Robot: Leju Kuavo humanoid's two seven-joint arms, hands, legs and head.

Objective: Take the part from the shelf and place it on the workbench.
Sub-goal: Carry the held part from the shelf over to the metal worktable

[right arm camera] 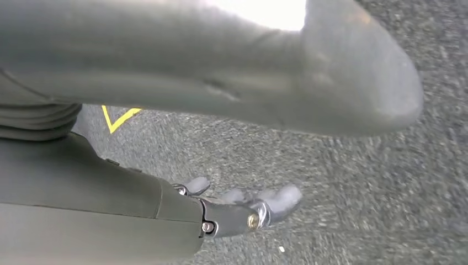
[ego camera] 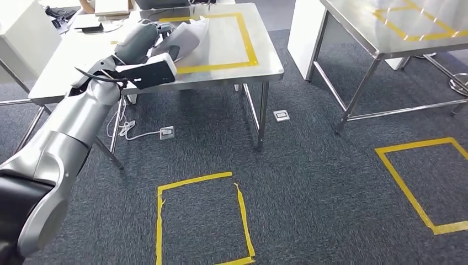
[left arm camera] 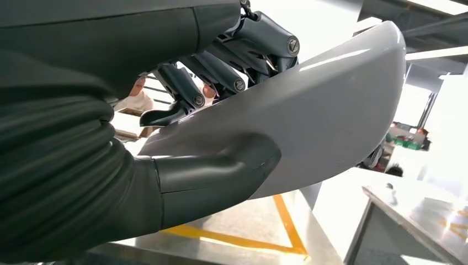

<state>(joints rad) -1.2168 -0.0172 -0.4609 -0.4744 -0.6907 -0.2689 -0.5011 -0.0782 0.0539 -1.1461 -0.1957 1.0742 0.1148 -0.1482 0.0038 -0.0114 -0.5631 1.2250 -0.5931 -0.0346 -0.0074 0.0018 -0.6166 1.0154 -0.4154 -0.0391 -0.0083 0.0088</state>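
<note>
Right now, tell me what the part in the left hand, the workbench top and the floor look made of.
Part: smooth light-grey shell, probably moulded plastic or painted metal; soft satin highlights. The left hand holds it.
Workbench: looks like brushed stainless steel; pale reflective sheen, metal legs.
Floor: dark grey carpet, going by its speckled matte texture.

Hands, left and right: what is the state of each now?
Left hand: holding the smooth curved grey plastic part.
Right hand: open, holding nothing.
</note>
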